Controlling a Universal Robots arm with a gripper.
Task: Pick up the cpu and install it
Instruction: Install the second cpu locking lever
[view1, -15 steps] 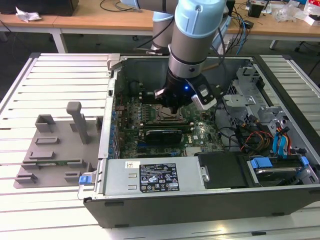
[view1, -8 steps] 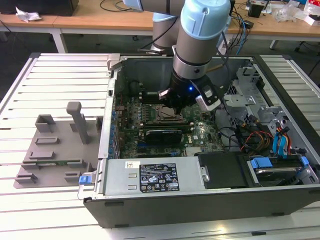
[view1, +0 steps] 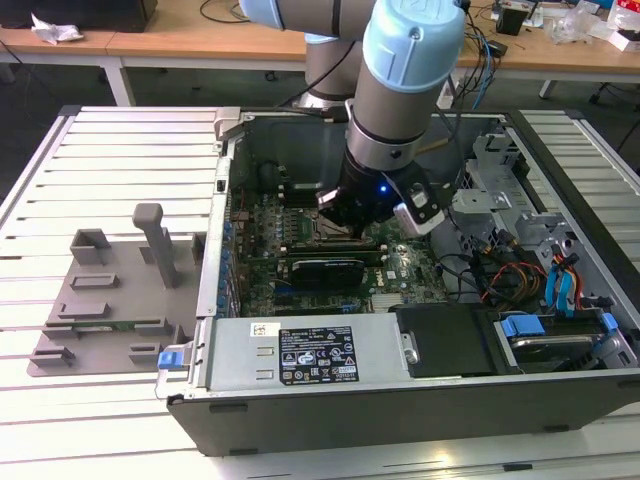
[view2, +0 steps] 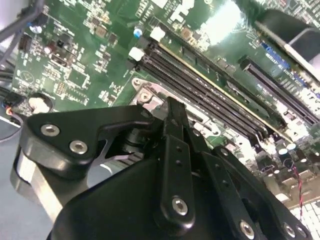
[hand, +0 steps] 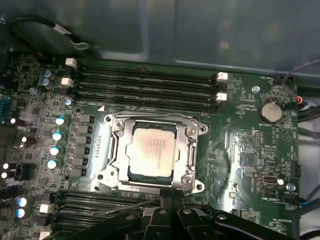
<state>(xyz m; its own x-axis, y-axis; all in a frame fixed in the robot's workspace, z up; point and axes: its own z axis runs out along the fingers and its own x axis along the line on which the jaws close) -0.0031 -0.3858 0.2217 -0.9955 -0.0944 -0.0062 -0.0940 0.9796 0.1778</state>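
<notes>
Silver-topped cpu (hand: 151, 152) sits in the motherboard socket (hand: 116, 150).
Just beside it, inside the open computer case (view1: 560, 400), hangs the black tool (view1: 345, 215); its fingers are closed.

Exterior view high above the open computer case (view1: 400, 400); both wrist views close over its motherboard (hand: 240, 150).

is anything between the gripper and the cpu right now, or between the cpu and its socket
Nothing visible does. In the first wrist view the cpu already lies inside the socket frame on the motherboard, its metal top uncovered. The gripper sits just beside the socket's edge, with no cable or part across the chip.
</notes>
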